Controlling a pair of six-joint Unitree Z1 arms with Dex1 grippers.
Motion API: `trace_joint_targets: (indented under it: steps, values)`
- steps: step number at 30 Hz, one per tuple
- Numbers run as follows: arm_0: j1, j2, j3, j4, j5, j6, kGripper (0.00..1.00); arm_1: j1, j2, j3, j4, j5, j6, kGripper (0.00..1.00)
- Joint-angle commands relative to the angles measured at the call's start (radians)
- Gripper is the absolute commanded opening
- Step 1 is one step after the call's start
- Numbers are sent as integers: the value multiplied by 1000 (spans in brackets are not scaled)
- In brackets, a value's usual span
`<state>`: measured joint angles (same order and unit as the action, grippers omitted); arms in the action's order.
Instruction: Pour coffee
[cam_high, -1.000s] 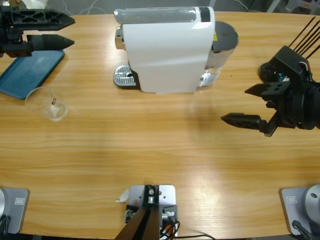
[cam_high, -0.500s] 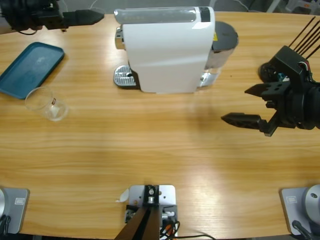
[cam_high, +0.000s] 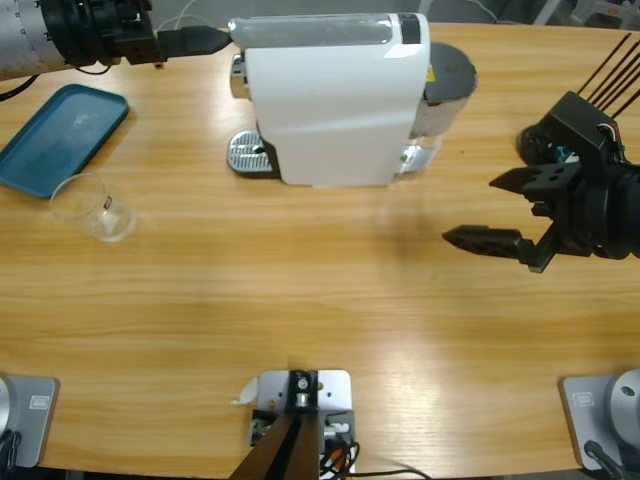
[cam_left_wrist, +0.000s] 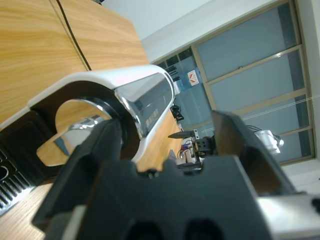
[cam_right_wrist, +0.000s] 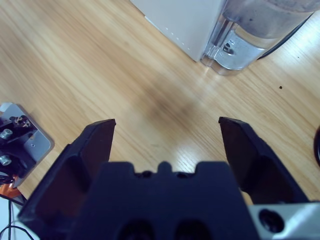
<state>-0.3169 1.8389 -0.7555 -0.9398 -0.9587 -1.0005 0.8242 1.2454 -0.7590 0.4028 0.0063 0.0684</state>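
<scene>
A small clear glass tumbler (cam_high: 92, 207) with a tiny red mark rests on the table at the left; I make out no brown coffee in it. The white coffee machine (cam_high: 335, 100) stands at the back middle, its metal drip tray (cam_high: 245, 155) facing left. My left gripper (cam_high: 205, 42) is open, and its tip reaches the machine's upper left end. In the left wrist view its open jaws flank the machine's chrome front handle (cam_left_wrist: 145, 100). My right gripper (cam_high: 470, 210) hangs open over bare table right of the machine, nothing between its fingers (cam_right_wrist: 167, 125).
A blue tray (cam_high: 60, 135) lies at the far left, just behind the tumbler. The machine's clear water tank (cam_right_wrist: 260, 35) sits on its right end, close ahead of my right gripper. Thin black sticks stand at the table's back right.
My left arm has swung right, from over the blue tray to the machine's upper left end. The right arm, the tumbler and the machine have not moved.
</scene>
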Motion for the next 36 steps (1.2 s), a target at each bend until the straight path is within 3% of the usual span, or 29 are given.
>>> trace_joint_targets:
  steps: [1, 3, 9, 11, 13, 14, 16, 17, 20, 29, 36]
  values:
    - [-10, 79, 14, -51, -33, -30, 229, 3, 9, 26, -2, 18, 1, 899]
    - [-10, 92, 15, -62, -43, -36, 7, 3, 8, 27, -2, 18, 1, 891]
    - [-14, 120, 17, -72, -46, -42, 0, 3, 13, 29, -2, 20, 1, 734]
    - [-13, 122, 21, -76, -46, -42, 0, 3, 16, 29, -2, 23, 2, 632]
    - [-13, 123, 22, -80, -45, -43, 0, 3, 16, 29, -1, 27, 2, 615]
    - [-13, 123, 22, -84, -45, -43, 0, 3, 18, 29, -1, 30, 2, 517]
    - [-10, 118, 25, -97, -46, -44, 0, 3, 22, 27, -1, 32, 2, 417]
    - [-10, 113, 25, -97, -45, -44, 0, 3, 24, 27, -1, 34, 2, 290]
    - [-7, 90, 29, -97, -46, -51, 0, 3, 31, 26, -1, 34, 2, 137]
    - [-1, -48, 10, -86, -46, -123, 0, 3, 31, 24, -1, 31, 2, 135]
    - [-4, -67, -6, -78, -46, -144, 0, 3, 28, 26, -1, 31, 2, 135]
